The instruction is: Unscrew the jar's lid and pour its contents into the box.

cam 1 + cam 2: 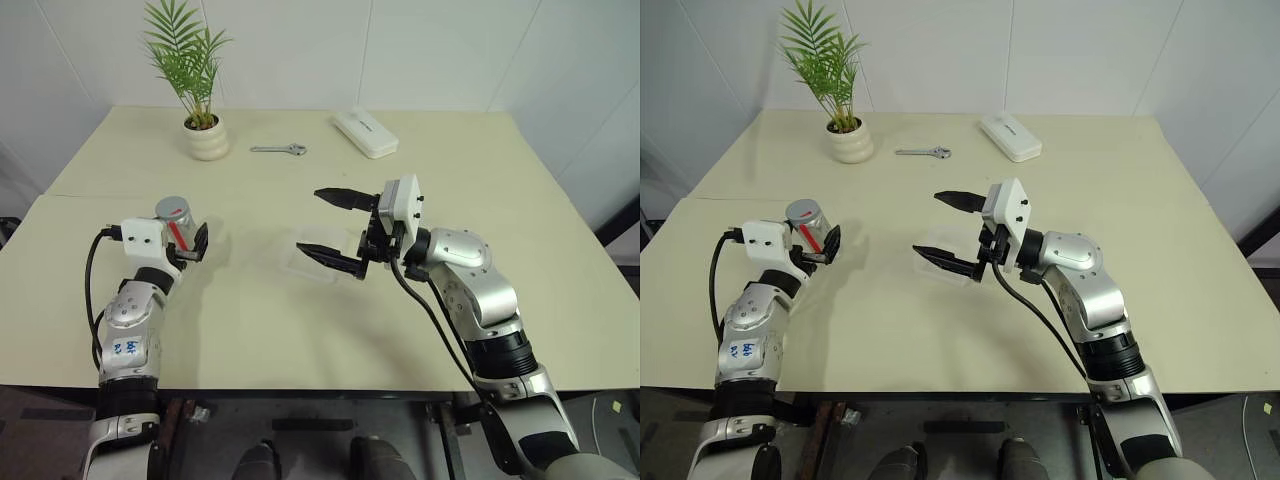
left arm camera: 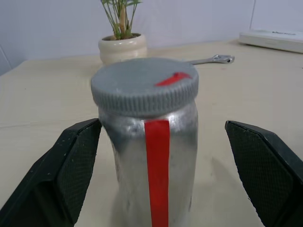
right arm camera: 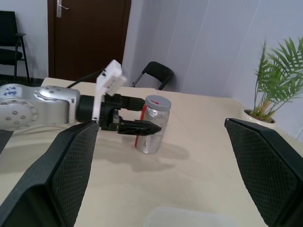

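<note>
Left forearm (image 1: 130,345): blue handwritten marks on its silver shell, too small to read (possibly digits).
White case (image 1: 365,132), far edge of the desk: a short dark line of print on top, illegible.
Lid (image 2: 144,85): a small red mark, no lettering.
Jar (image 2: 154,161): a plain red stripe down its side, no words legible.

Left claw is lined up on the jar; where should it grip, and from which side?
Grip the jar on its straight body below the lid, coming in level from the robot's side as the open left claw is already lined up. It stands upright, and the cap must stay free for the right claw.
</note>
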Tool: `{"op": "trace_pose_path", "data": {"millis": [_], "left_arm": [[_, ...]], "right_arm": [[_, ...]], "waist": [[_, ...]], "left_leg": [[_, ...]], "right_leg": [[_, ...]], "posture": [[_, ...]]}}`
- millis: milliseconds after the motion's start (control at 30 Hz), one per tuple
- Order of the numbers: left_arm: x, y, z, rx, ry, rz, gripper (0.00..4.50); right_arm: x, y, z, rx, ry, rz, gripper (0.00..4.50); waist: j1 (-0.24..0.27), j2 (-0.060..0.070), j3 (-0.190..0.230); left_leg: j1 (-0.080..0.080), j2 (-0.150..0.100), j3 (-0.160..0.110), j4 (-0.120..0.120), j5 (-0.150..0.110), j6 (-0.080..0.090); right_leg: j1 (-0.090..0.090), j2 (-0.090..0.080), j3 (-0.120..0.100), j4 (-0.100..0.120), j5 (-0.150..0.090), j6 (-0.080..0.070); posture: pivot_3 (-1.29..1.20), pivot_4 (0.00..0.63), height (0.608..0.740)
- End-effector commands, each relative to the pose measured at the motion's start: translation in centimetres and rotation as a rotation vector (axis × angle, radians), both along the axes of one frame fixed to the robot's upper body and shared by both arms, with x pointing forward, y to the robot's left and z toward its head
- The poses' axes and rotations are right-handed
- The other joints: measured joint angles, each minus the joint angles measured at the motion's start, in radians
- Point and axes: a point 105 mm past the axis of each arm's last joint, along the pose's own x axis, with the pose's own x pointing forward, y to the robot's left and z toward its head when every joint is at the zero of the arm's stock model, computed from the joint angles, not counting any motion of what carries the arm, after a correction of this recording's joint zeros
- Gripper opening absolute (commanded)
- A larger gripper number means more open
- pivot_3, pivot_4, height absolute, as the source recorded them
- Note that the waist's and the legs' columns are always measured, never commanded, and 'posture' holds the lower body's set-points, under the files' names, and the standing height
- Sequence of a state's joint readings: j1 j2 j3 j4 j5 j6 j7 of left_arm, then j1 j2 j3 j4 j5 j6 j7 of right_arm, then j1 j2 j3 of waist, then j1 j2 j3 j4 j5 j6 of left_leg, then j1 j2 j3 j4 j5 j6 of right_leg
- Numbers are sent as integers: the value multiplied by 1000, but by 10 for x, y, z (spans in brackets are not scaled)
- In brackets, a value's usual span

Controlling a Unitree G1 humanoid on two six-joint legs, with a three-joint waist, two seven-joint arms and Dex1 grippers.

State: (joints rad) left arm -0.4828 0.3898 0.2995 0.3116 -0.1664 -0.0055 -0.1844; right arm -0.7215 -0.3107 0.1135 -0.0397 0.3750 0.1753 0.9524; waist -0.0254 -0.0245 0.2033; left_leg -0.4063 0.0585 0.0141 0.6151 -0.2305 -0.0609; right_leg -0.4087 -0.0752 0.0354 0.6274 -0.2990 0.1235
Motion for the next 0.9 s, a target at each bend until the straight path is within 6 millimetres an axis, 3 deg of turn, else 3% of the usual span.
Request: {"op": "trace_pose_path", "data": {"millis": [33,600,833,900], "left_arm": [[6,-2,9,10,-44,11,4442],[24,0,-3,-5,-23,35,4442],[29,3,0,-6,-41,14,2332],[29,2,1,-13,-54,4,1925]], "right_arm": [[-7,-2,7,22,-36,-1,4500],[-6,-5,4,27,-23,-31,4500],[-5,-5,2,30,-18,-44,4500],[-5,-5,2,31,-14,-48,4500]], "waist": [[-1,0,0],[0,0,0],[-2,0,0],[-2,0,0]], "left_leg": [[0,0,0,0,0,0],[0,0,1,0,0,0],[0,0,1,0,0,0],[0,0,1,0,0,0]], "right_leg": [[0,0,0,0,0,0],[0,0,0,0,0,0],[0,0,0,0,0,0],[0,0,0,0,0,0]], "posture": [[0,150,740],[0,150,740],[0,150,740],[0,150,740]]}}
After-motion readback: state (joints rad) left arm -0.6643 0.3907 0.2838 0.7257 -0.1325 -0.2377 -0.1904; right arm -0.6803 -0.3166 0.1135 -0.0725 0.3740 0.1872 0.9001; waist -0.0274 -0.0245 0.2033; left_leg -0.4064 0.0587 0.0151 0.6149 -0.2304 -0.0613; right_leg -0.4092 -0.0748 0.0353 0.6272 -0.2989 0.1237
